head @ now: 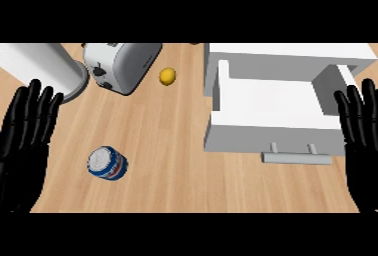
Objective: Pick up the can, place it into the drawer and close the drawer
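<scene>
Can [108, 163] stands upright on the wooden counter [170, 130], long axis vertical, lid facing the camera, blue-and-white label with a red band near the base. Using the can as landmark: left hand [26, 145] is just to the can's left, near but not touching, fingers straight and spread, pointing away from the robot, holding nothing. Right hand [362, 135] is well apart, far to the can's right, past the drawer; fingers likewise straight, side by side, nothing in it. So the left hand is clearly the nearer one; judgement: the grasp would fall to it, moving rightward across to the can's side, since an upright can suits a side wrap.

Drawer [266, 107] sits up and to the right of the can, pulled open, white interior showing with nothing visible inside; its bar handle [297, 157] faces the robot, at about the can's level, to its right. The carry would run rightward and slightly away from the robot.

Above the can: toaster [122, 65], tilted in view; lemon [167, 75] just right of the toaster; white cylindrical canister [40, 67] up-left of the can, only partly in view.

Counts: one can, one drawer, one handle, one toaster, one lemon, one canister, two hands. Task looks unstarted: can not yet grasped, drawer open.
</scene>
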Robot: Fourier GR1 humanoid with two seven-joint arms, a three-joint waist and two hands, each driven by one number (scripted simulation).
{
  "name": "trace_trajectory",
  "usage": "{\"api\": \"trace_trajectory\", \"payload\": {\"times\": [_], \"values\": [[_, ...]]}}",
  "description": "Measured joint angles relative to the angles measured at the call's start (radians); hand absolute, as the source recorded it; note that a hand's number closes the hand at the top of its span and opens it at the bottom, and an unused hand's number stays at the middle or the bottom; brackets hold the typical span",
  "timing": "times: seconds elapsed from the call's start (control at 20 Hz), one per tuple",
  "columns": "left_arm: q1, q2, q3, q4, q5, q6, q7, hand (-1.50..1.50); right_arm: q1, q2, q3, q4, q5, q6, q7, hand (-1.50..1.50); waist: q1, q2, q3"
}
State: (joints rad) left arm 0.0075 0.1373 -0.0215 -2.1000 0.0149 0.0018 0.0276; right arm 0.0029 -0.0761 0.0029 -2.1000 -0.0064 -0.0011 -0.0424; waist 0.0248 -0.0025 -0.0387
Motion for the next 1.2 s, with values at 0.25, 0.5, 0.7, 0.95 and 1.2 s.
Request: {"api": "trace_trajectory", "payload": {"times": [0.25,0.5,0.7,0.95,1.2], "values": [[0.053,0.047,0.009,-0.019,0.169,-0.159,-0.053,-1.5,0.0,-0.002,0.026,-0.005,0.015,0.007,0.028,-1.5,-0.011,0.0,0.026],[0.122,0.155,0.025,0.011,0.27,-0.283,0.047,-1.5,0.063,0.012,-0.026,0.031,0.022,-0.054,0.138,-1.5,-0.022,0.004,0.035],[0.2,0.244,0.113,-0.001,0.386,-0.376,0.099,-1.5,0.126,-0.002,-0.085,0.009,-0.011,-0.058,0.193,-1.5,-0.021,0.001,0.037],[0.275,0.3,0.235,-0.03,0.525,-0.469,0.141,-1.5,0.204,-0.016,-0.139,-0.035,-0.061,-0.025,0.203,-1.5,-0.022,0.0,0.038],[0.313,0.334,0.346,-0.032,0.636,-0.546,0.179,-1.5,0.267,-0.027,-0.204,-0.021,-0.125,0.041,0.147,-1.5,-0.023,0.0,0.039]]}}
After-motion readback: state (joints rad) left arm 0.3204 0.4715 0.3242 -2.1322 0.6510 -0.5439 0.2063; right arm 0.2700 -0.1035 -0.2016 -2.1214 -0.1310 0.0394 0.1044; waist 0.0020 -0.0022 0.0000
